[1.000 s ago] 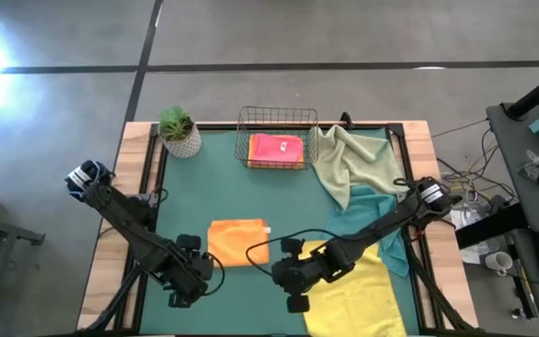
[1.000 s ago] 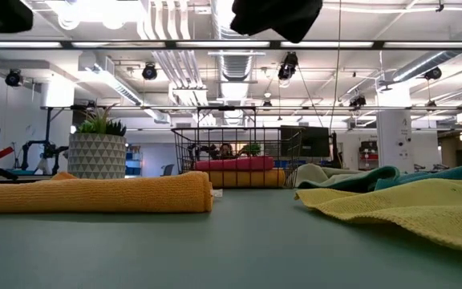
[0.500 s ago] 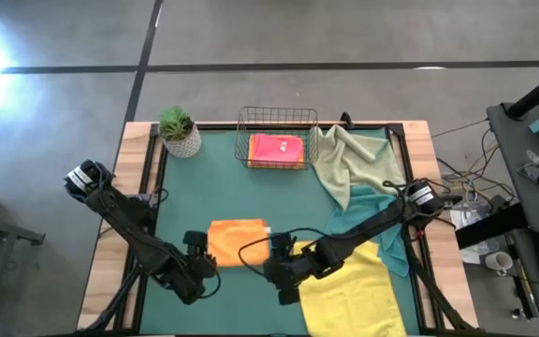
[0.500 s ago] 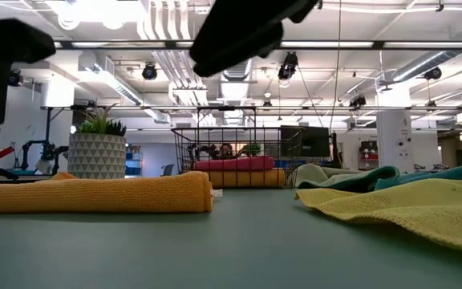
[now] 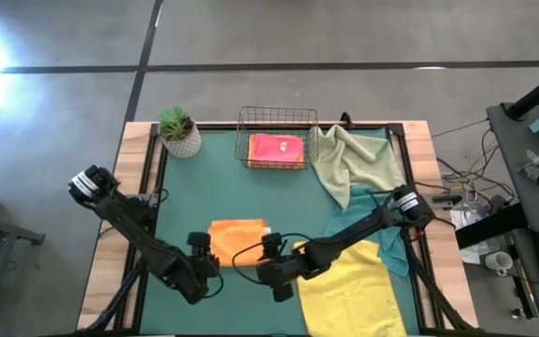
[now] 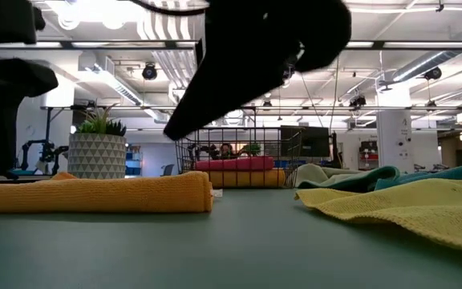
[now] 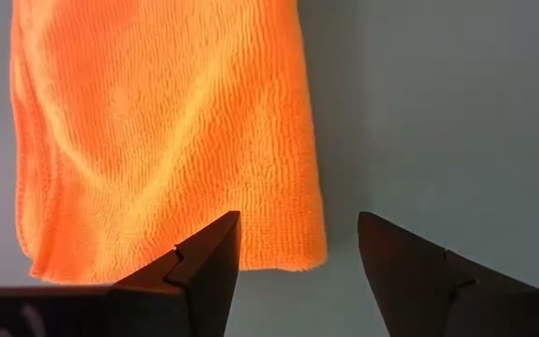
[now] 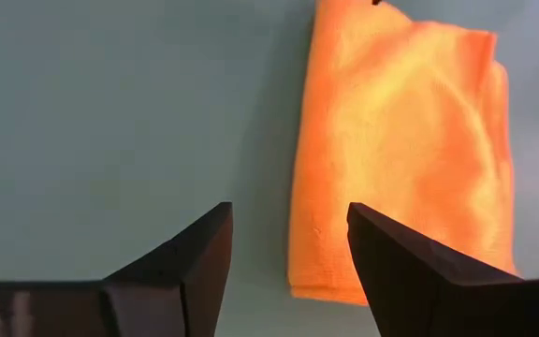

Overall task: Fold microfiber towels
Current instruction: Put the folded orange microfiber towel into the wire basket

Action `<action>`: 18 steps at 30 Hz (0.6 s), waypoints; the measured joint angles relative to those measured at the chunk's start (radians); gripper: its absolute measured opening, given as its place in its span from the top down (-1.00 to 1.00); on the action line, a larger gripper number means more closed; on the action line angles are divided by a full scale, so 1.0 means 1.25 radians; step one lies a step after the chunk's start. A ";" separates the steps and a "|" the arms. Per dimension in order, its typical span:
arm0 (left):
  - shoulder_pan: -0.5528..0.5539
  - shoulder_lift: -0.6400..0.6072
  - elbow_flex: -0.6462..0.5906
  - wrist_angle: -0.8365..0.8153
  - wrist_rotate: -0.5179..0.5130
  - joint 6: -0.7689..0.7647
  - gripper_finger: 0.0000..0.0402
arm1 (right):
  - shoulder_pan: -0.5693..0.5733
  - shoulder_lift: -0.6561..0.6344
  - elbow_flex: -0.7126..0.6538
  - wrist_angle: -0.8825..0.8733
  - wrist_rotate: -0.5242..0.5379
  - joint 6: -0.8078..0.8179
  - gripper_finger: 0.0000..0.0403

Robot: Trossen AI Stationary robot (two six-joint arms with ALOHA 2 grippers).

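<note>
Two grippers hang over the near part of the green table mat (image 5: 209,183), one at each side of the folded orange towel (image 5: 238,241). We see the left gripper (image 7: 296,245) with its two dark, wedge-shaped fingers spread apart and nothing between them; it is just above a corner of the orange towel, whose surface is a fine looped weave with soft ridges. The right gripper (image 8: 288,236) is spread in the same way and holds nothing, just beside the other short edge of this towel.

From the low view the orange towel (image 6: 95,193) lies flat as a thick, rounded fold on the smooth mat. We find a yellow towel (image 5: 344,290) spread loose and wrinkled at the right near side, with a teal towel (image 5: 382,220) partly under the right arm and a pale sage towel (image 5: 349,164) crumpled behind it. A pink towel (image 5: 277,148) rests folded inside the wire basket (image 5: 277,116), on another orange one. A small potted plant (image 5: 179,131) in a patterned pot stands at the far left corner.
</note>
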 joint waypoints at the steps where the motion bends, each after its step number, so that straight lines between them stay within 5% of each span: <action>1: 0.000 0.011 0.000 0.001 0.000 0.000 0.00 | -0.001 0.004 0.000 0.003 0.000 0.000 -0.01; 18: 0.042 0.075 -0.017 0.024 -0.034 -0.004 0.04 | -0.048 0.022 -0.001 0.014 -0.022 0.004 -0.01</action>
